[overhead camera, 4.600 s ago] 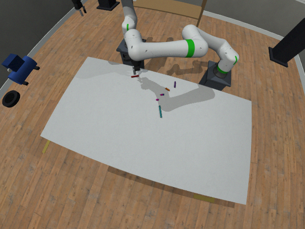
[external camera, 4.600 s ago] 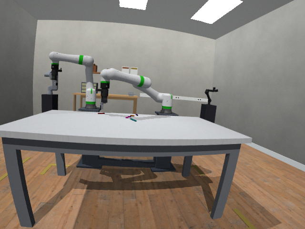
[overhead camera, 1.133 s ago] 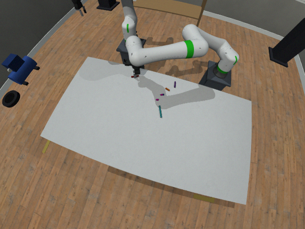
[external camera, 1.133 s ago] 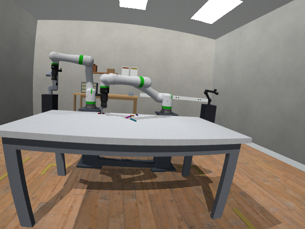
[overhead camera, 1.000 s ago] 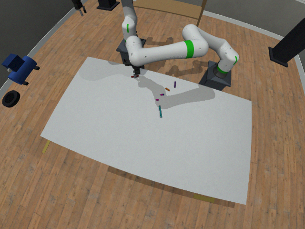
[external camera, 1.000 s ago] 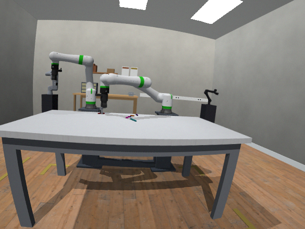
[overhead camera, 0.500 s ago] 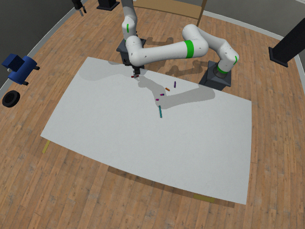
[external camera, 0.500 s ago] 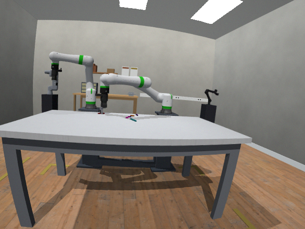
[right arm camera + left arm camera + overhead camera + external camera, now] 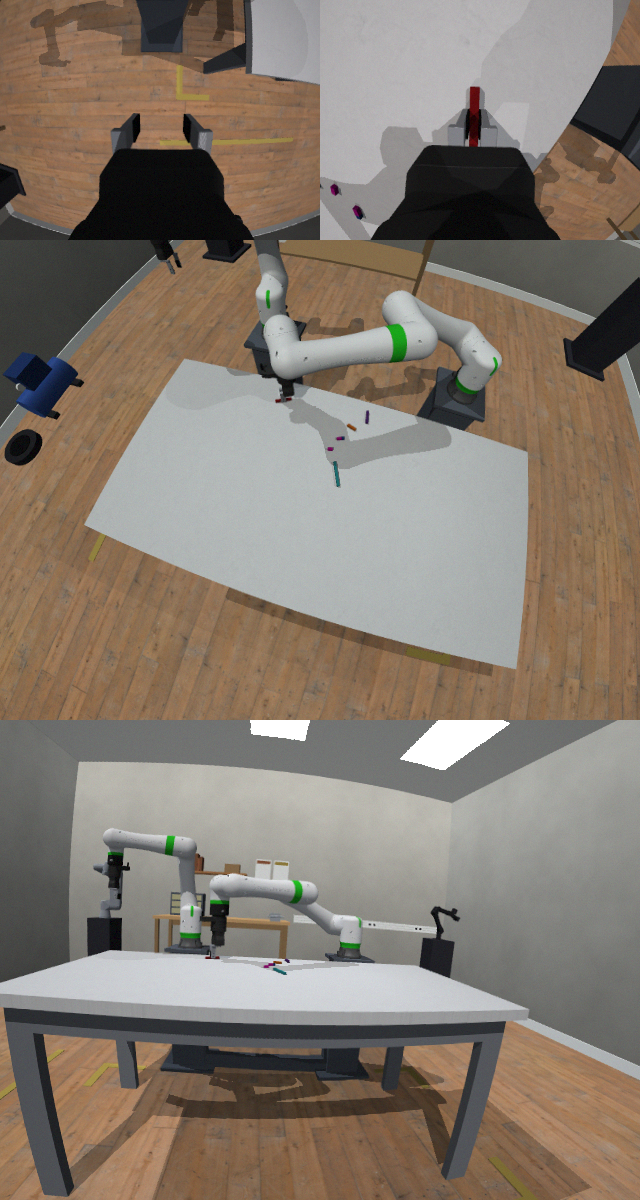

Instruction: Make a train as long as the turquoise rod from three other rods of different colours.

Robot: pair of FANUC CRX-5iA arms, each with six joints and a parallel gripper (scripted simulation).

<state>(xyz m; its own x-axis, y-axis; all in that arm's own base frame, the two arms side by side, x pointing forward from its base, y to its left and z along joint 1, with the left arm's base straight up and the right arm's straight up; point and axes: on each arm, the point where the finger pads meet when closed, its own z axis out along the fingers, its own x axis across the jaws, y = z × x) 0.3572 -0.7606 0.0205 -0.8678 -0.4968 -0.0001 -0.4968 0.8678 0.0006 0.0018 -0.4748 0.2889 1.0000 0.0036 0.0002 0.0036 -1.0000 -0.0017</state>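
Note:
The red rod (image 9: 278, 400) (image 9: 208, 957) (image 9: 475, 97) lies at the table's back edge. My left gripper (image 9: 284, 399) (image 9: 212, 956) (image 9: 474, 118) is down around its middle, with the pads against both sides. The turquoise rod (image 9: 336, 474) (image 9: 279, 971) lies apart. Behind it is a magenta rod (image 9: 330, 449) (image 9: 266, 966) (image 9: 334, 189). A second magenta rod (image 9: 338, 438) (image 9: 357, 210) has a blue rod (image 9: 343, 437) at its end, apparently touching. The orange rod (image 9: 351, 427) (image 9: 277, 962) and purple rod (image 9: 367, 417) (image 9: 287, 960) lie farther back. My right gripper (image 9: 161, 122) is open and empty, raised above the floor.
The white table (image 9: 289, 519) (image 9: 155, 983) carries the rods. The left arm reaches low across behind the rods and casts a shadow over some of them. The right arm stands behind the table, its hand away from the table.

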